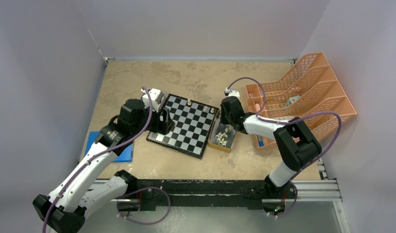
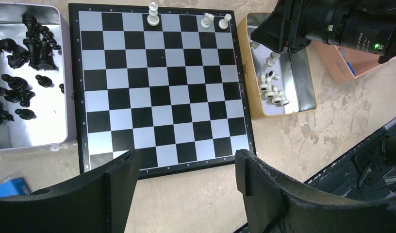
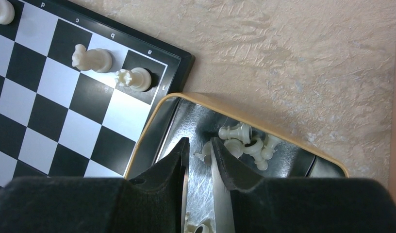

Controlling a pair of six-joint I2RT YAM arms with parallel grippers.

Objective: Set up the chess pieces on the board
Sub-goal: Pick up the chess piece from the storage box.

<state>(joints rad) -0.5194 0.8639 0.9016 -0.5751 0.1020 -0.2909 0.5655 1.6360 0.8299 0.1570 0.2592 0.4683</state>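
Though right jaws pinch close among white pieces (image 3: 244, 141), any grip is hidden; left jaws gape wide.

Your left gripper (image 2: 186, 162) sits left of centre in the top view, jaws wide. On your right gripper (image 3: 198, 145) the jaws leave only a slit.

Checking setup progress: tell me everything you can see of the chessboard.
The chessboard is a square of black and silvery checks with a narrow black rim bearing tiny markings. It lies flat on the tan table between two metal trays, the yellow-rimmed tray close against one side. Three white pieces stand on one edge row; the other visible squares are bare.
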